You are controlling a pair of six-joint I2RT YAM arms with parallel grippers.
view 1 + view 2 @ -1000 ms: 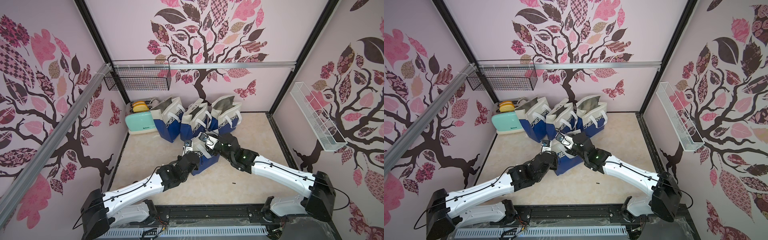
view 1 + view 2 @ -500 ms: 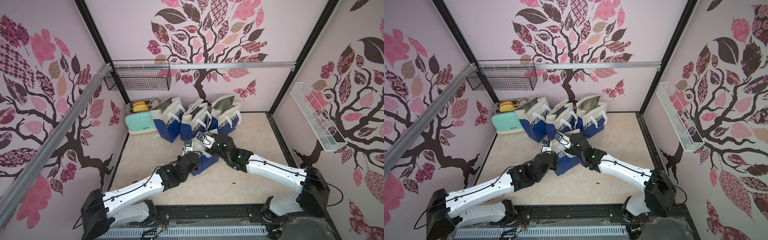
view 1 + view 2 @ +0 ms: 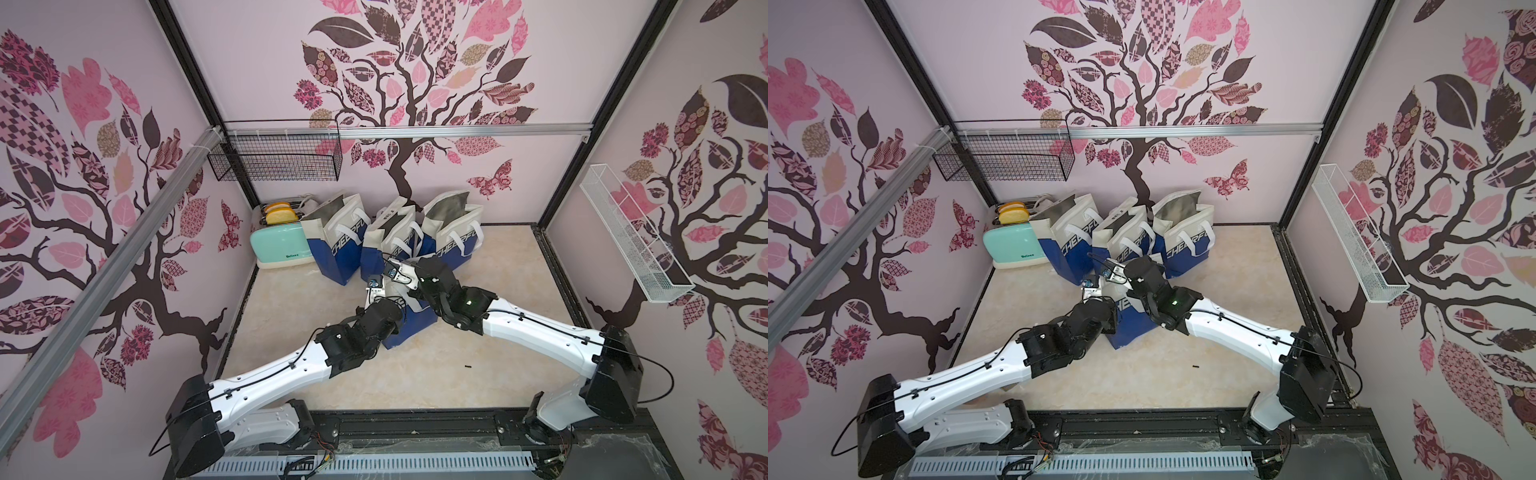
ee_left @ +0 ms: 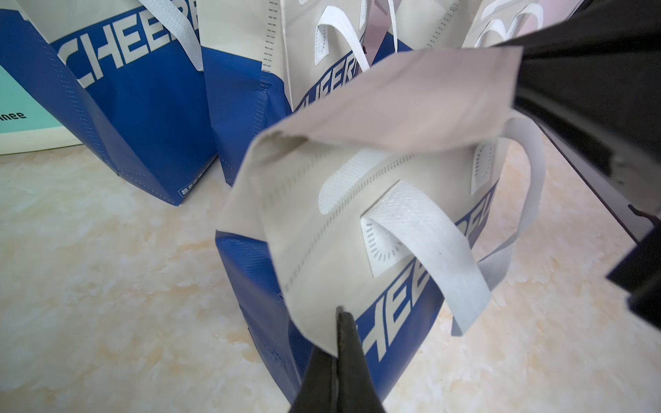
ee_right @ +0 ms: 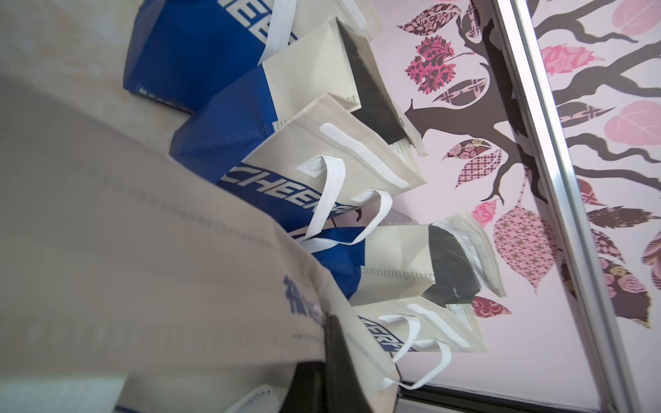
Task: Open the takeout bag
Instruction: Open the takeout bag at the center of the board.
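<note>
Mid-floor: takeout bag (image 3: 409,330) upright, top hidden under both wrists in both top views. Only left wrist view shows left gripper (image 4: 339,316) pinched shut on bag's near rim, mouth slightly parted. Only right wrist view shows right gripper (image 5: 331,323) clamped on far panel. Behind: three more bags (image 3: 332,245), then toaster (image 3: 280,249) by back wall.

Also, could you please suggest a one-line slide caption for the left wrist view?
Left gripper pinches the cream rim of the front takeout bag; other bags stand behind.
</note>
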